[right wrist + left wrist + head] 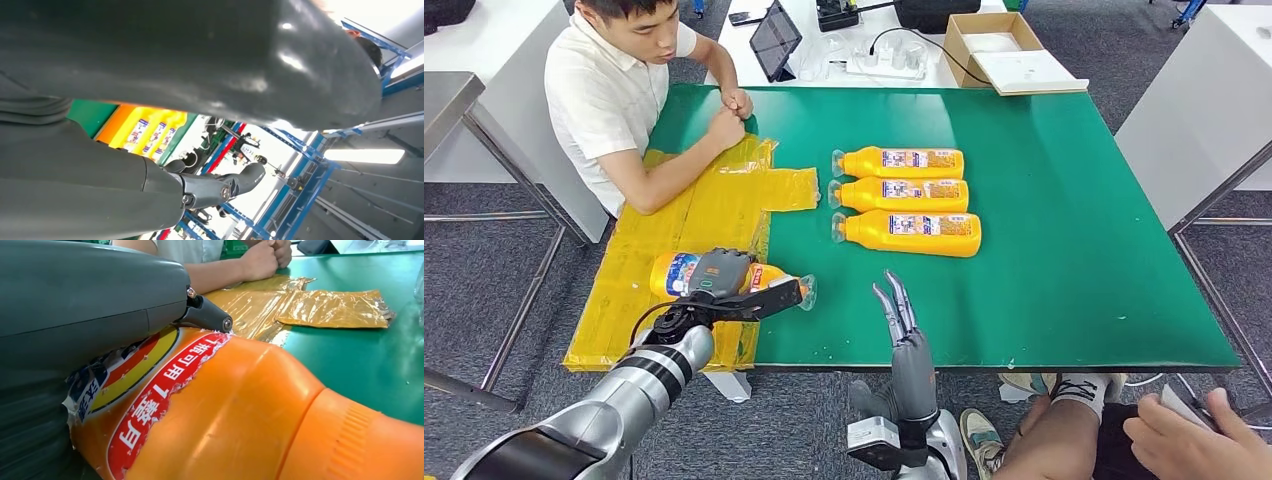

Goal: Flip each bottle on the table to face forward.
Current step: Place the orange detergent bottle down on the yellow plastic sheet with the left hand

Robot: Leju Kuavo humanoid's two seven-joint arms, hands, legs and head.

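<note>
1. Step in hand, judged: turning the near-left bottle (686, 274), lying on its side on the yellow plastic sheet (694, 215) at the near-left of the green table (1064, 200).
2. Roll about long axis; keep grip mid-body, clear of the clear cap end pointing right.
3. Aim for label up, matching the three bottles (904, 202) lined in a row mid-table, close together just to the right.
4. Risk, judged: torn label edge and slick sheet may let the bottle slip or skid.
5. Left hand (724, 285): clamped over the bottle's body, fingers (210, 315) lying across the label.
6. Right hand (899, 312): fingers straight and together, holding nothing, raised at near table edge.
</note>
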